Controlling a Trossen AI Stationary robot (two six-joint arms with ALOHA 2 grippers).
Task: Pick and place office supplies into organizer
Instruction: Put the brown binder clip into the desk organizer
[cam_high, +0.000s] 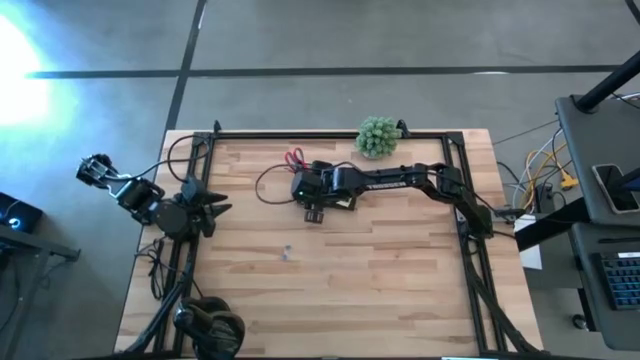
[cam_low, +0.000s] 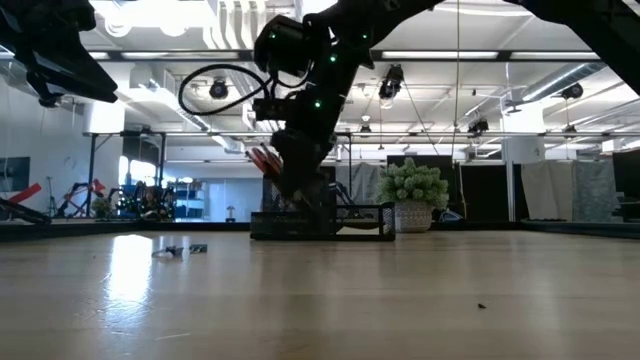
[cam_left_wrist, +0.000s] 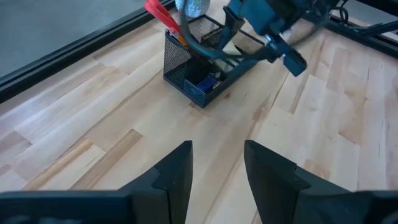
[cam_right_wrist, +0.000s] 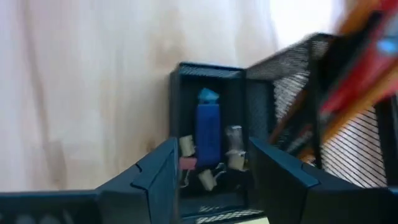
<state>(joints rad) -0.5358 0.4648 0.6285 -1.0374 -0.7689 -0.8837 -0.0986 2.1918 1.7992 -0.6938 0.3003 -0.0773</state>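
Note:
The black mesh organizer (cam_left_wrist: 198, 76) stands on the table's far middle, and my right gripper (cam_right_wrist: 212, 149) hangs open just above it, fingers pointing down over its low front compartment (cam_right_wrist: 208, 81). That compartment holds a blue item (cam_right_wrist: 208, 134) and a few small clips (cam_right_wrist: 186, 146). Red-handled scissors (cam_right_wrist: 354, 81) and orange pens stand in the taller compartment, and the red handles (cam_high: 295, 158) stick out toward the far edge. My left gripper (cam_left_wrist: 217, 146) waits open near the table's left edge. A few tiny items lie on the bare wood. A sticky-note pad partly shows.
A green ball-shaped plant (cam_high: 378, 137) in a pot sits at the far edge, right of the organizer (cam_low: 320, 222). Black headphones (cam_high: 210, 325) lie at the near left corner. Small bits (cam_low: 170, 250) lie on the wood left of centre. A black frame (cam_high: 330, 133) borders the table.

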